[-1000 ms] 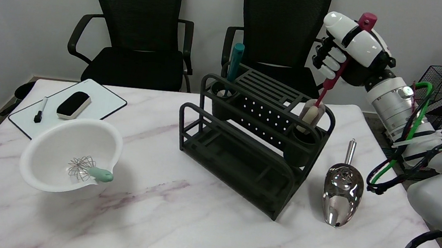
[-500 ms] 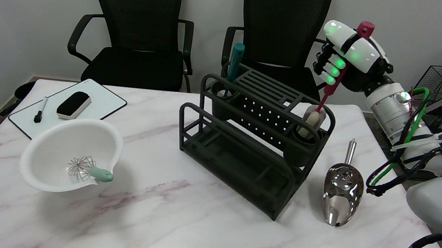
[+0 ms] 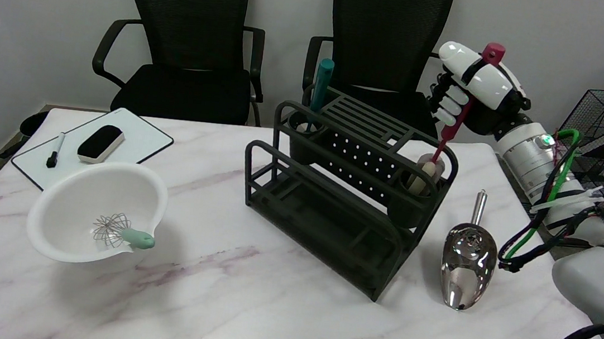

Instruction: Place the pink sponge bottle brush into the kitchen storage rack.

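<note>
My right hand (image 3: 470, 92) grips the dark pink handle of the bottle brush (image 3: 450, 130) above the right end of the black storage rack (image 3: 333, 189). The brush slants down to the left. Its pale sponge head (image 3: 426, 174) sits partly inside the rack's round right-hand cup (image 3: 412, 201), with the top of the sponge still showing above the rim. The handle's pink cap sticks out above my hand.
A teal-handled brush (image 3: 320, 84) stands in the rack's left cup. A metal scoop (image 3: 467, 260) lies right of the rack. A white bowl (image 3: 98, 212) with a whisk sits front left, a whiteboard (image 3: 94, 145) with eraser and marker behind it. Two black chairs stand beyond the table.
My hand has come down with the brush, and the sponge head has sunk deeper into the right cup of the rack.
</note>
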Available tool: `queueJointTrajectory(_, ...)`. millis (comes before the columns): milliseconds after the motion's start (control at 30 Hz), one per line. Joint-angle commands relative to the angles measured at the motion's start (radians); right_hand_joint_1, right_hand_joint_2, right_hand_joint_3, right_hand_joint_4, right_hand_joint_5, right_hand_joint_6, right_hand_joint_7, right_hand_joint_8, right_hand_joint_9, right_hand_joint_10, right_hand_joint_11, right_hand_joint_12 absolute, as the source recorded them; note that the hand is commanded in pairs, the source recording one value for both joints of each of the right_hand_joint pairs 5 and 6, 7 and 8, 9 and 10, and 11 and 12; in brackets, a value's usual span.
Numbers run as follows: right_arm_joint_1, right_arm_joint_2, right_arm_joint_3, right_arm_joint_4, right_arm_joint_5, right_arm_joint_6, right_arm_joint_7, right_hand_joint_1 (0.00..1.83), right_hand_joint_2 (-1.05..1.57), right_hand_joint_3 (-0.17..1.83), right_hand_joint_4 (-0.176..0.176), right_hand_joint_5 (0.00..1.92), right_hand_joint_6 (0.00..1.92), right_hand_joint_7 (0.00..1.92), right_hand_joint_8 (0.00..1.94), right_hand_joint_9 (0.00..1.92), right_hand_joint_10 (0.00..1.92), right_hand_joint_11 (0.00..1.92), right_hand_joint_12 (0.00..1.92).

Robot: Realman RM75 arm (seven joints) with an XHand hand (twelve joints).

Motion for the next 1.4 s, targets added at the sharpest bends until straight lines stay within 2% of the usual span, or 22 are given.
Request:
queueJointTrajectory(33,0.007,0.001,-0.052,-0.051,0.005,0.018,0.001,1.03,1.57,0.41,0.0,1.92,1.92,1.92,1.92,1.92,1.92,1.92,1.92)
queueJointTrajectory(700,0.017,0.003,-0.114,-0.152,0.028,0.154,-0.002,1.01,1.57,0.38,0.0,1.92,1.92,1.92,1.92,1.92,1.92,1.92,1.92)
queueJointTrajectory(1000,0.017,0.003,-0.127,-0.176,0.026,0.191,-0.007,0.96,1.57,0.38,0.0,1.92,1.92,1.92,1.92,1.92,1.92,1.77,1.77)
queueJointTrajectory(1067,0.017,0.003,-0.127,-0.178,0.026,0.199,-0.009,0.86,1.57,0.41,0.0,1.92,1.92,1.92,1.92,1.9,1.9,1.67,1.67)
queueJointTrajectory(1100,0.017,0.003,-0.127,-0.178,0.026,0.201,-0.009,0.85,1.57,0.43,0.0,1.87,1.87,1.92,1.92,1.87,1.87,1.62,1.62)
queueJointTrajectory(1167,0.017,0.003,-0.127,-0.178,0.026,0.204,-0.009,0.77,1.57,0.69,0.0,1.53,1.53,1.78,1.78,1.76,1.76,1.46,1.46)
queueJointTrajectory(1267,0.017,0.003,-0.127,-0.18,0.026,0.205,-0.01,0.96,1.16,1.0,0.0,1.13,1.13,1.57,1.57,1.58,1.58,1.31,1.31)
queueJointTrajectory(1400,0.017,0.003,-0.127,-0.186,0.025,0.212,-0.01,1.03,0.91,1.14,0.0,0.9,0.9,1.42,1.42,1.3,1.3,1.14,1.14)
